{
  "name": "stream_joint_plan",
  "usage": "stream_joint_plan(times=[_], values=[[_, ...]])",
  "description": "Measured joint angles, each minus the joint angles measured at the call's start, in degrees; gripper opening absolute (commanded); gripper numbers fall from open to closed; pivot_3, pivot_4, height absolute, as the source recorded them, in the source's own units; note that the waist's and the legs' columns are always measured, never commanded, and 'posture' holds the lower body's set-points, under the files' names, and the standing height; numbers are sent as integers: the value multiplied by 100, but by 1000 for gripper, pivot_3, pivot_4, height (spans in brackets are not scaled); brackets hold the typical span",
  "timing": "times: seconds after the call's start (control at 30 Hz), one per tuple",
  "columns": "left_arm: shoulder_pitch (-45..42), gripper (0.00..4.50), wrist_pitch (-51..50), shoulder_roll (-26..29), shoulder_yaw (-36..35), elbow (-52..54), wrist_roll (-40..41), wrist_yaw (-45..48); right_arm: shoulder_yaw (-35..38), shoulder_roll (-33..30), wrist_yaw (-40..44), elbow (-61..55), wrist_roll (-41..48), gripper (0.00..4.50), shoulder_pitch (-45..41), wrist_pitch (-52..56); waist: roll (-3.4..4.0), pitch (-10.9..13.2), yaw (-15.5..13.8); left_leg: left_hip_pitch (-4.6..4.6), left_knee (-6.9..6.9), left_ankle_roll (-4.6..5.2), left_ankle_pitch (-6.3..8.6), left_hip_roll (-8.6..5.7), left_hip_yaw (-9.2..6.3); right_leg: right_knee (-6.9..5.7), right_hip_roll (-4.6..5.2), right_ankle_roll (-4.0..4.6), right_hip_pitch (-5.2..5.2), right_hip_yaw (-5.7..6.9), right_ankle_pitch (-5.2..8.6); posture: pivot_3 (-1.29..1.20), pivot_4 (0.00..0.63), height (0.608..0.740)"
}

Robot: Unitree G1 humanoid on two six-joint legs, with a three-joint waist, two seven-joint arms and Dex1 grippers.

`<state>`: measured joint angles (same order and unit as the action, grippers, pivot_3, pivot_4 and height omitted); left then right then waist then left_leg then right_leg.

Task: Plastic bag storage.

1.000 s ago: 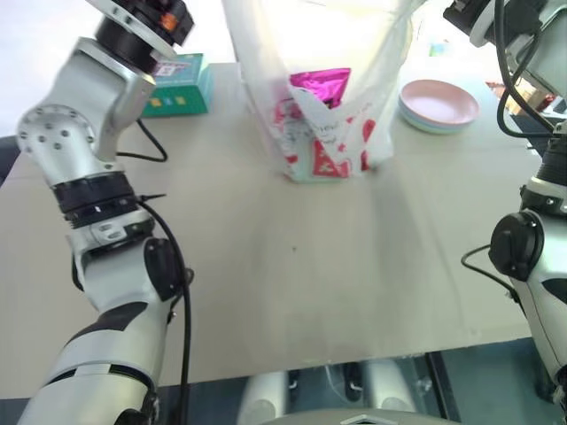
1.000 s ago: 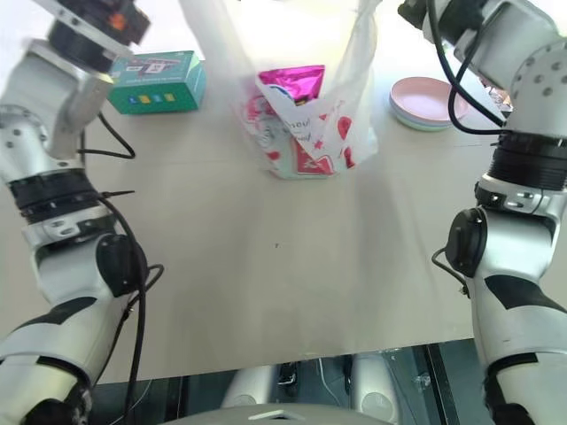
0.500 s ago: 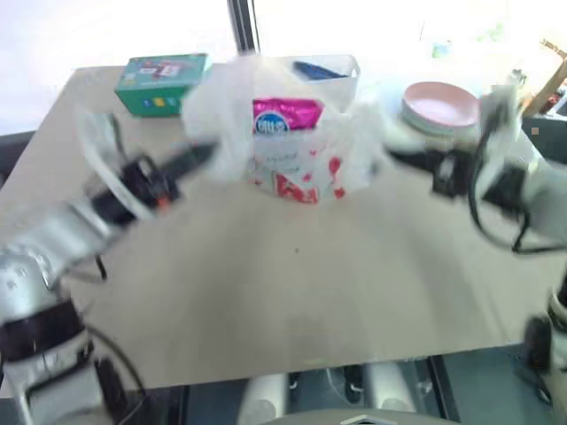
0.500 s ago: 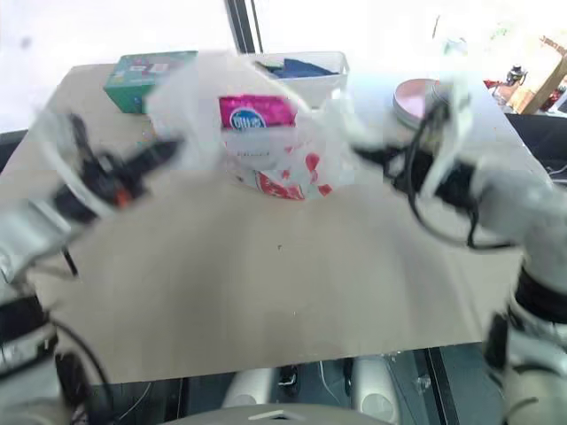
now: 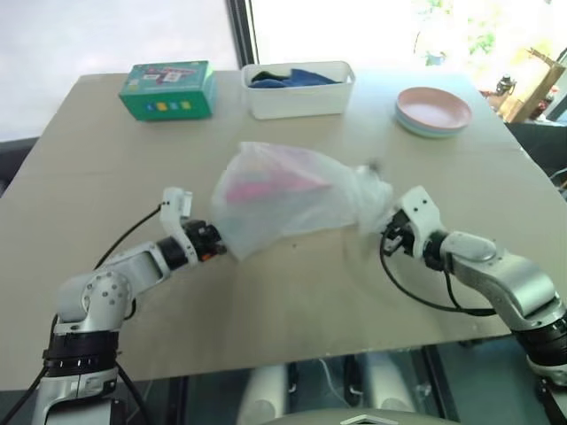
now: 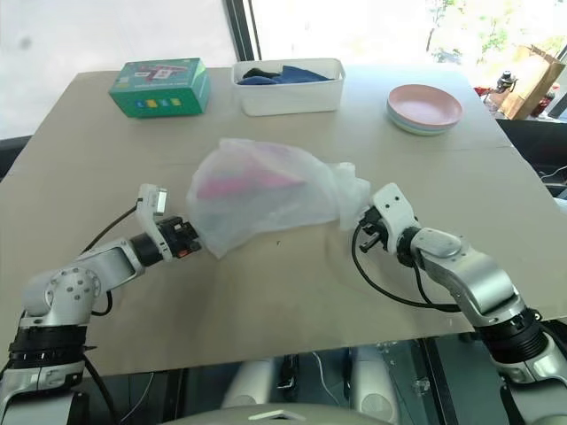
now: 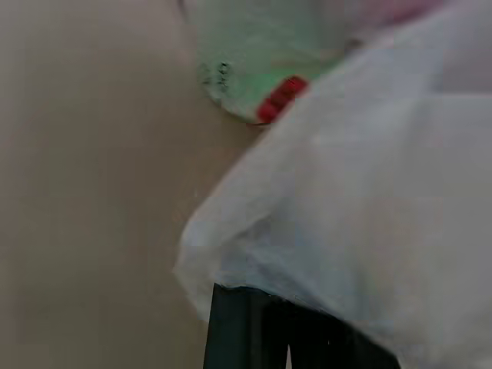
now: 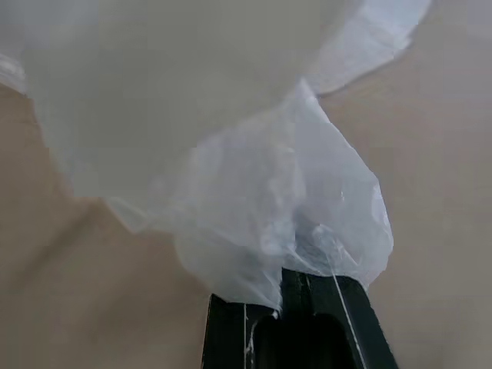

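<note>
both grippers, left gripper (image 6: 188,247) and right gripper (image 6: 359,223), clamped on plastic bag (image 6: 266,190); could tear if tugged apart.

Home-like room: table (image 5: 292,292), stacked plates (image 5: 433,112), window.

Items on the table (image 6: 292,301), counted: one plastic bag (image 6: 266,190), with one pink packet (image 6: 257,177) visible through it; one green box (image 6: 160,87); one white tray (image 6: 288,87) that held dark blue items, whose number could not be told; one stack of plates (image 6: 425,109), pink on top, whose number could not be told. Two grippers were present, one left gripper (image 6: 188,241) and one right gripper (image 6: 365,223).
</note>
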<state>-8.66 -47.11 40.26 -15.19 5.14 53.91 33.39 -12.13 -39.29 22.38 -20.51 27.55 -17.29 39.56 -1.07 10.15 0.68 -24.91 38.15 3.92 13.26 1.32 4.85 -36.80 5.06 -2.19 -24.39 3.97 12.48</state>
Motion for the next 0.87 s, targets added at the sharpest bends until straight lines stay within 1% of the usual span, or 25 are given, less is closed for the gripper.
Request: stream_joint_plan(times=[0.03,0.07,0.1,0.13,0.17,0.2,0.23,0.3,0.33,0.37,0.4,0.47,0.5,0.57,0.6,0.67,0.7,0.87], values=[[272,0,163,65,-133,135,-94,181,165,-103,209,-219,50,434,203,-137,0,0,5,1,-23,-3,4,-1,5,10,1,-6,-3,1,15,0,150,740],[467,426,237,133,-209,230,-116,326,280,-147,292,-353,66,605,320,-201,-2,0,4,0,-37,-5,6,-1,8,15,2,-5,-8,2,19,0,150,740],[717,558,319,228,-322,397,-133,554,465,-209,383,-584,94,846,501,-269,-1,1,-1,1,-53,-6,7,-2,10,28,3,-6,-10,3,23,0,150,740],[1005,894,398,296,-499,619,-135,767,724,-295,483,-898,159,1343,771,-317,-1,1,-14,3,-72,-6,7,-4,11,38,6,-8,-10,6,27,0,150,740],[1302,1383,453,326,-767,888,-113,921,1044,-414,611,-1280,278,1931,1149,-349,-2,0,-39,6,-77,-7,8,-4,9,46,6,-9,-6,10,29,0,150,740],[1486,1796,512,328,-962,1073,-88,995,1296,-472,696,-1551,391,2312,1426,-349,-1,0,-67,12,-76,-7,9,-3,1,52,7,-11,5,19,30,0,150,740],[1670,2355,561,328,-1130,1281,-72,1043,1569,-504,776,-1796,514,2868,1714,-346,-1,0,-85,12,-71,-6,9,-3,-5,52,8,-11,12,23,30,0,150,740],[2110,3246,677,330,-1478,1663,-84,1172,2195,-573,975,-2270,829,3805,2288,-338,0,-1,-117,36,-67,-4,15,-3,-7,59,13,-13,38,24,32,0,150,740],[2401,3813,764,335,-1675,1867,-102,1274,2614,-606,1122,-2484,1009,4401,2626,-346,1,-1,-130,41,-69,-21,29,0,-13,79,28,-4,50,26,37,0,150,740],[2637,4408,820,334,-1790,1979,-144,1361,2900,-651,1258,-2604,1120,4500,2895,-351,2,-3,-133,51,-68,-22,32,1,-13,82,31,2,61,30,44,0,150,740],[2782,4465,878,332,-1839,2037,-211,1422,3088,-665,1379,-2661,1185,4500,3078,-357,1,-4,-137,67,-67,2,48,1,-14,82,35,-11,70,30,52,0,150,740],[2992,4465,1085,305,-1895,2151,-374,1536,3378,-672,1608,-2766,1263,4500,3419,-401,1,-5,-141,73,-65,3,48,1,-16,82,50,-9,75,24,42,0,150,740],[3141,4465,1485,158,-1906,2177,-645,1664,3663,-662,1876,-2831,1286,4500,3842,-534,8,-10,-152,73,-66,3,48,1,-14,82,58,-8,75,28,38,0,150,740],[3384,4465,2100,-79,-1891,2156,-1097,1838,4122,-550,2344,-2799,1057,4500,4646,-942,12,-34,-183,74,-66,4,48,0,-15,83,63,-7,82,33,39,0,150,740],[3402,4465,2316,-132,-1865,2124,-1290,1887,4277,-452,2518,-2682,954,4500,4868,-1125,8,-37,-187,73,-66,4,47,-1,-17,83,61,-7,81,36,39,0,150,740],[3334,4465,2566,-133,-1830,2115,-1485,1927,4474,-334,2737,-2390,742,4500,5036,-1487,-2,-53,-179,73,-64,4,47,1,-16,83,59,-6,81,35,39,0,150,740],[3258,4465,2669,-122,-1794,2104,-1575,1960,4489,-274,2835,-2170,564,4500,5065,-1749,-6,-66,-162,75,-63,5,47,1,-15,83,58,-7,82,32,39,0,150,740],[3004,4465,2714,-117,-1728,1872,-1661,2002,4439,-111,2985,-1599,82,4500,5048,-2382,4,-73,-141,78,-63,6,47,4,-13,83,50,-7,80,24,39,0,150,740]])
